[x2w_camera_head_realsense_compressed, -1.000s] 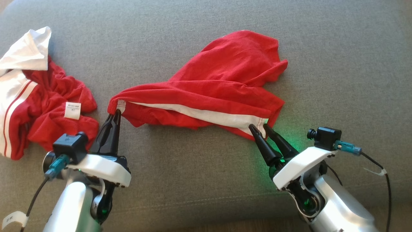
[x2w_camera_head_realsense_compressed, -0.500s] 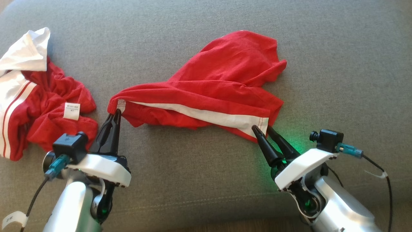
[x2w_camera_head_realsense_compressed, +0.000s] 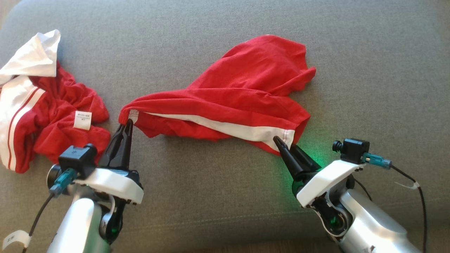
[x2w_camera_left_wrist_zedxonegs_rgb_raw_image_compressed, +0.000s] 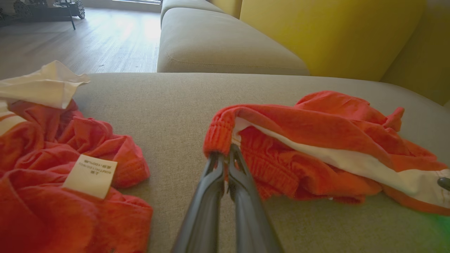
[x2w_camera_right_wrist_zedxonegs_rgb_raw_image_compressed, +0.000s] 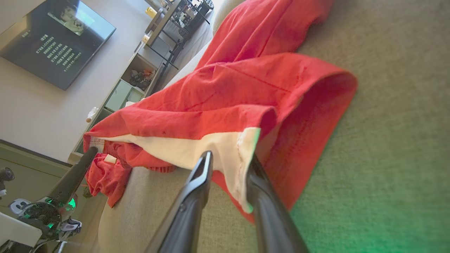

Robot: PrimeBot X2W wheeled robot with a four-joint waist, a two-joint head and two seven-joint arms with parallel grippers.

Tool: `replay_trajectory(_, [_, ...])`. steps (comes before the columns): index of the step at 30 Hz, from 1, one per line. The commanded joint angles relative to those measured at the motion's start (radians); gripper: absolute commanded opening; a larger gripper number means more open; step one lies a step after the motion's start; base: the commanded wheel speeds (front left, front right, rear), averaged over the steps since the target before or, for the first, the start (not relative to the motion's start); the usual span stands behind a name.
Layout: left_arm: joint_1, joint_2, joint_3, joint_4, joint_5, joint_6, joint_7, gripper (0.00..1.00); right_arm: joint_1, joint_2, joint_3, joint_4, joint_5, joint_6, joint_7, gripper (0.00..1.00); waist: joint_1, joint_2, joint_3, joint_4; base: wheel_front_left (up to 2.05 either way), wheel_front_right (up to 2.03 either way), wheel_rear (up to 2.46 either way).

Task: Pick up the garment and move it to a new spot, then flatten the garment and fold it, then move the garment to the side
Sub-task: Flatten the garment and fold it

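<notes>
The left gripper is shut tight on one end of the red garment, and that end is held up a little. The fingers of the right gripper are a little apart. The white corner of the garment hangs between them and is not pinched yet. The rest of the garment is laid in a loose heap on the middle of the grey sofa cushion. A second heap of red and white clothes is seen beside the left gripper, apart from the garment.

The step in hand looks like getting both ends held so the garment can be lifted. It is done well if the right fingers are closed far enough in on the white corner, so that it cannot slip out. Then both ends should be raised together and level. The other heap should be left alone.
</notes>
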Motion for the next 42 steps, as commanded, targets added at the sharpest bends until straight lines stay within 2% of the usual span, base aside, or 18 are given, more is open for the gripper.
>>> replay_trajectory(1, [-0.023,0.017,0.036,-0.029,0.007,-0.006,-0.012,0.0,-0.006,-0.005,0.013,-0.023,-0.01,0.0,-0.014,0.59,0.0,0.0,-0.002,-0.001,0.0,0.0,0.0])
replay_trajectory(2, [-0.022,0.017,0.037,-0.029,0.008,-0.006,-0.012,0.0,-0.004,-0.008,0.013,-0.02,-0.016,0.0,-0.015,0.71,0.0,0.0,-0.004,-0.001,0.0,0.0,0.0])
replay_trajectory(4, [-0.02,0.017,0.039,-0.029,0.008,-0.006,-0.012,0.0,0.0,-0.012,0.008,-0.019,-0.03,0.0,-0.016,0.9,0.0,0.0,-0.008,-0.003,0.0,0.0,0.0])
replay_trajectory(6, [-0.017,0.017,0.043,-0.031,0.008,-0.006,-0.012,0.0,0.005,-0.014,0.001,-0.026,-0.043,0.0,-0.017,1.0,0.0,0.0,-0.01,-0.006,0.0,0.0,0.0])
replay_trajectory(19, [-0.013,0.02,0.035,-0.024,0.003,-0.006,-0.012,0.0,0.037,-0.012,-0.027,-0.066,-0.079,0.0,-0.018,1.0,0.0,0.0,-0.02,-0.009,0.0,0.0,0.0])
replay_trajectory(20, [-0.011,0.021,0.036,-0.025,0.002,-0.006,-0.012,0.0,0.04,-0.011,-0.029,-0.068,-0.081,0.0,-0.018,0.97,0.0,0.0,-0.022,-0.008,0.0,0.0,0.0])
replay_trajectory(22, [-0.007,0.024,0.038,-0.025,0.001,-0.006,-0.012,0.0,0.048,-0.01,-0.028,-0.072,-0.083,0.0,-0.017,0.76,0.0,0.0,-0.025,-0.006,0.0,0.0,0.0])
replay_trajectory(24, [-0.003,0.024,0.038,-0.024,-0.001,-0.006,-0.012,0.0,0.052,-0.011,-0.025,-0.072,-0.086,0.0,-0.013,0.38,0.0,0.0,-0.028,-0.005,0.0,0.0,0.0])
replay_trajectory(25, [-0.001,0.024,0.038,-0.023,-0.001,-0.006,-0.012,0.0,0.052,-0.01,-0.024,-0.072,-0.086,0.0,-0.013,0.04,0.0,0.0,-0.029,-0.004,0.0,0.0,0.0])
replay_trajectory(26, [0.0,0.023,0.038,-0.022,-0.001,-0.006,-0.012,0.0,0.052,-0.01,-0.025,-0.071,-0.087,0.0,-0.013,0.0,0.0,0.0,-0.031,-0.004,0.0,0.0,0.0])
replay_trajectory(33, [0.007,0.019,0.039,-0.048,-0.025,-0.006,-0.012,0.0,0.048,-0.023,-0.054,-0.075,-0.121,0.0,-0.016,0.0,0.0,0.0,-0.057,-0.011,0.0,0.0,0.0])
replay_trajectory(36, [-0.003,0.019,0.016,-0.093,-0.081,-0.006,-0.012,0.0,0.035,-0.046,-0.099,-0.117,-0.148,0.0,-0.018,0.0,0.0,0.0,-0.079,-0.022,0.0,0.0,0.0])
replay_trajectory(39, [-0.053,0.046,-0.031,-0.151,-0.157,-0.006,-0.012,0.0,0.0,-0.084,-0.158,-0.18,-0.175,0.0,-0.018,0.0,0.0,0.0,-0.101,-0.035,0.0,0.0,0.0])
replay_trajectory(42, [-0.164,0.098,-0.092,-0.197,-0.248,-0.006,0.028,0.0,-0.084,-0.127,-0.223,-0.213,-0.2,0.0,0.013,0.0,0.0,0.0,-0.109,-0.051,0.0,0.0,0.0])
